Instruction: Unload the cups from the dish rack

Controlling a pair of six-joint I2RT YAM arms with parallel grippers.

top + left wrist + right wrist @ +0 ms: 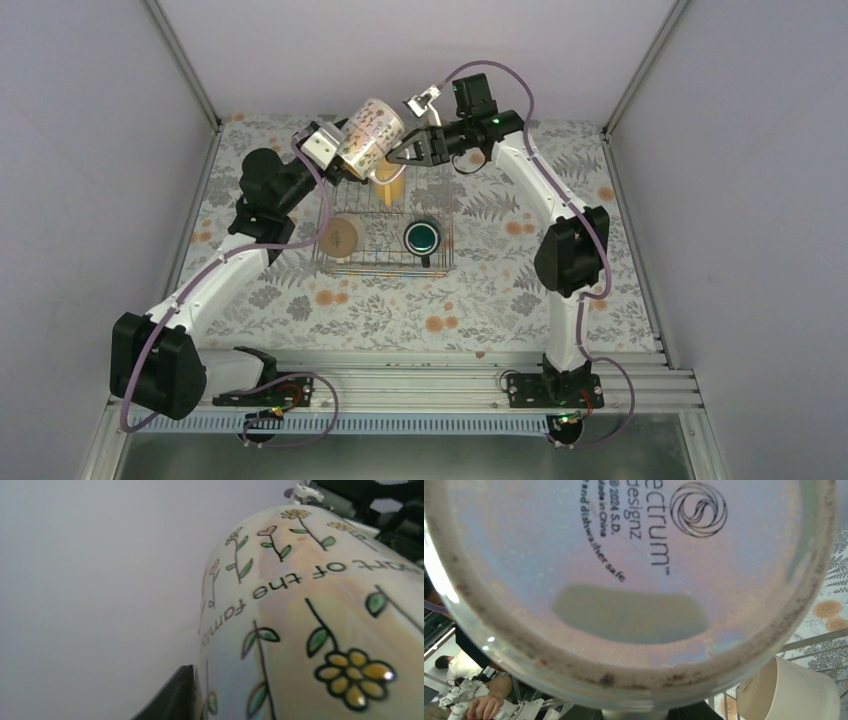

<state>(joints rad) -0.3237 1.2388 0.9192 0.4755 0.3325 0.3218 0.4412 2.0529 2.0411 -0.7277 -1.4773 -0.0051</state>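
My left gripper (347, 160) is shut on the pale whitish mug (370, 135) with painted flowers and holds it tilted above the back of the dish rack (385, 262). In the left wrist view the mug (310, 630) fills the right side, with one dark finger (175, 697) against its wall. My right gripper (402, 154) is shut on the mug too, right at its base, which fills the right wrist view (634, 580). In the rack are a yellow-orange mug (390, 187), a cream mug (342, 237), also in the right wrist view (786, 690), and a dark green mug (422, 237). No black mug shows.
The rack stands mid-table on a floral cloth (480, 300). Grey walls close in the left, right and back. A metal rail (450, 385) with the arm bases runs along the near edge. The right forearm (540, 190) passes beside the rack's right side.
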